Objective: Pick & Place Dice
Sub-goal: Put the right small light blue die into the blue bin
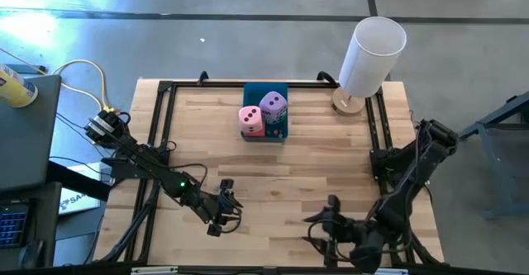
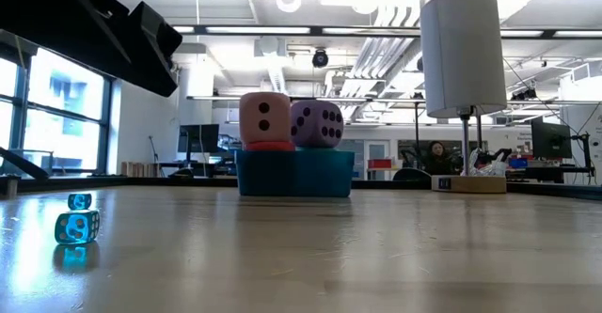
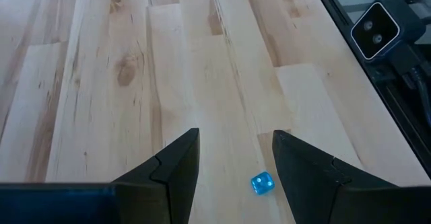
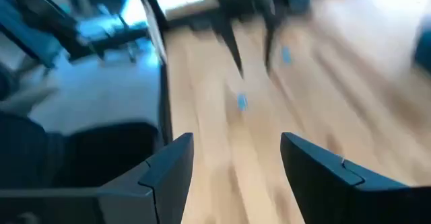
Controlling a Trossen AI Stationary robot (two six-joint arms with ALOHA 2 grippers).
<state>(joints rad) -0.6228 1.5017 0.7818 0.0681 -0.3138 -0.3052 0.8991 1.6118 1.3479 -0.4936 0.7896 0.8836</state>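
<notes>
The blue tray [image 1: 266, 92] sits at the table's far middle. In it, the light pink die [image 1: 250, 116] rests on top of the red die [image 2: 270, 146]. The lilac die [image 1: 274, 106] stands beside the pink one, and a teal die [image 1: 278, 130] shows low in the tray, hidden in the low view. My left gripper [image 1: 223, 214] is open near the table's near edge, left of centre. My right gripper [image 1: 319, 225] is open at the near edge, right of centre, and points toward the left one. Both are far from the tray.
A small clear blue die [image 3: 262, 183] lies on the wood between my left gripper's fingers [image 3: 176, 158], apart from them; a second small one [image 2: 80, 201] lies behind it. A white cylinder on a wooden base [image 1: 372, 48] stands at the far right corner. Black rails [image 1: 157, 135] frame the table.
</notes>
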